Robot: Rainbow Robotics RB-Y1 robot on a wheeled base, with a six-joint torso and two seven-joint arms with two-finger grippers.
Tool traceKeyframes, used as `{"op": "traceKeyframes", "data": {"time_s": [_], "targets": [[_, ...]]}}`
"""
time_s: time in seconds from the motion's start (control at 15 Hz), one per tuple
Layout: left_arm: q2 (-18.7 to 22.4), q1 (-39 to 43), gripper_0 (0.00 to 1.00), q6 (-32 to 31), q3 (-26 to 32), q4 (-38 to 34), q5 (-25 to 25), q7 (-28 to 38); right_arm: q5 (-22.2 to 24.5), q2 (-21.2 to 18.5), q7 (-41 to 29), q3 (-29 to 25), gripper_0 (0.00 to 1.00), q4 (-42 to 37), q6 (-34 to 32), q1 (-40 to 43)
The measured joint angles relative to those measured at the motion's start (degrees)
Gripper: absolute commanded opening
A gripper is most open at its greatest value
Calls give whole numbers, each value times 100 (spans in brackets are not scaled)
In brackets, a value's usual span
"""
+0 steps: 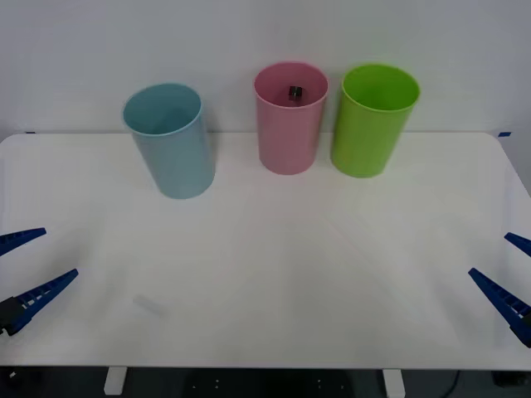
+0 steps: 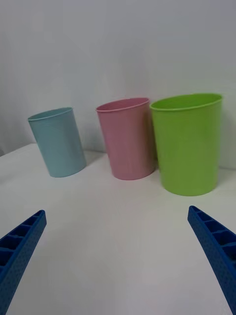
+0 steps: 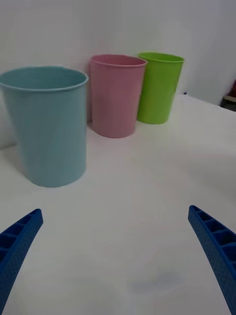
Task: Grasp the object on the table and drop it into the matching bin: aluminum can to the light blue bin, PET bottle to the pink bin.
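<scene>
Three bins stand in a row at 12 o'clock on the white worktop [image 1: 265,282]: the light blue bin [image 1: 170,141], the pink bin [image 1: 289,124] and a lime green bin [image 1: 373,124]. Inside the pink bin, the black cap of the PET bottle [image 1: 294,93] is visible. Left pincer [image 1: 29,265] at 8 o'clock and right pincer [image 1: 510,274] at 4 o'clock both hover spread apart, holding nothing, well clear of the bins.

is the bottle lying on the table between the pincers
No, in the front view the PET bottle sits inside the pink bin, its black cap showing below the rim.
</scene>
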Motion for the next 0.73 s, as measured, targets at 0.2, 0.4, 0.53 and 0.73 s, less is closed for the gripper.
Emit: {"op": "traceKeyframes", "data": {"time_s": [0.2, 0.4, 0.53, 0.73], "targets": [[0, 312, 100, 1, -17, -24, 251, -106, 0, 0, 0, 0, 100, 0, 0, 0], [0, 539, 100, 1, -10, -23, 432, -223, 0, 0, 0, 0, 100, 0, 0, 0], [0, 612, 100, 1, -10, -23, 535, -288, 0, 0, 0, 0, 100, 0, 0, 0], [-8, 652, 100, -3, -8, -17, 555, -295, 0, 0, 0, 0, 100, 0, 0, 0]]}}
